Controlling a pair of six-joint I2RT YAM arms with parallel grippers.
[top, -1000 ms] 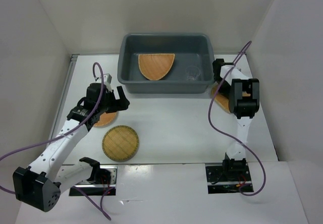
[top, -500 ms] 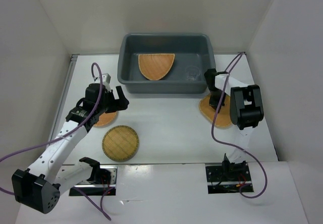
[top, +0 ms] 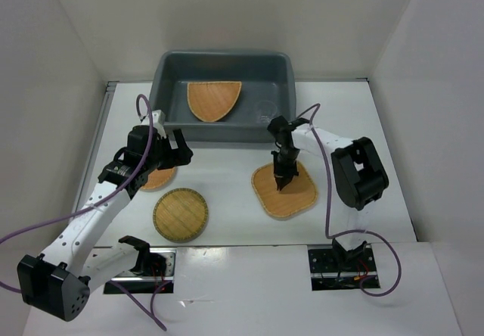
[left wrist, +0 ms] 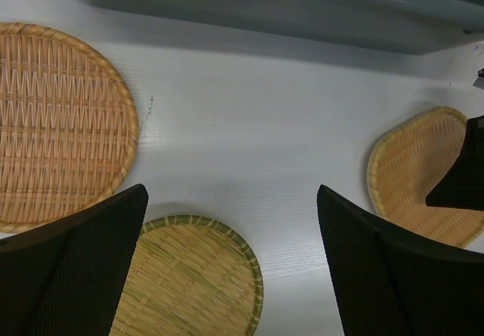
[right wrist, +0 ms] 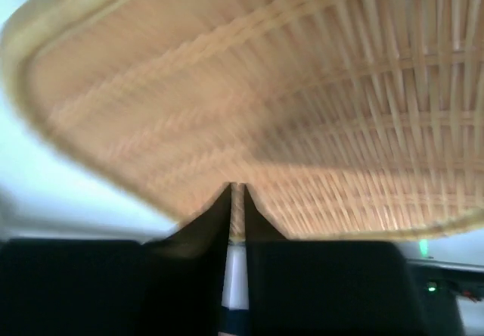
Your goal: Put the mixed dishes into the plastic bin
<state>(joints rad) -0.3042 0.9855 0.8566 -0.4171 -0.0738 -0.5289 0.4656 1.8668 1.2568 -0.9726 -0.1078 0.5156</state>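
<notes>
The dark grey plastic bin [top: 168, 79] stands at the back and holds the fan-shaped wicker tray [top: 214, 100] and the clear glass cup [top: 265, 110]. My right gripper [top: 281, 182] is shut, its tips down on the rounded square tray [top: 291, 198] at table centre; that tray fills the right wrist view [right wrist: 318, 101], with the gripper [right wrist: 237, 192] at its near edge. My left gripper [top: 178, 145] is open and empty above the table, beside one round tray [top: 157, 178]. A second round tray [top: 181, 215] lies nearer. The left wrist view shows the gripper [left wrist: 231, 192] and both round trays, one [left wrist: 60, 124] and the other [left wrist: 197, 275].
White walls enclose the table on three sides. The bin's front wall [left wrist: 265, 10] runs along the top of the left wrist view, with the square tray [left wrist: 412, 169] at the right. Purple cables loop from both arms over the table.
My right gripper has swung from the bin's right end to table centre, and the rounded square tray has slid there with it. The bin has shifted left. The left arm has barely moved.
</notes>
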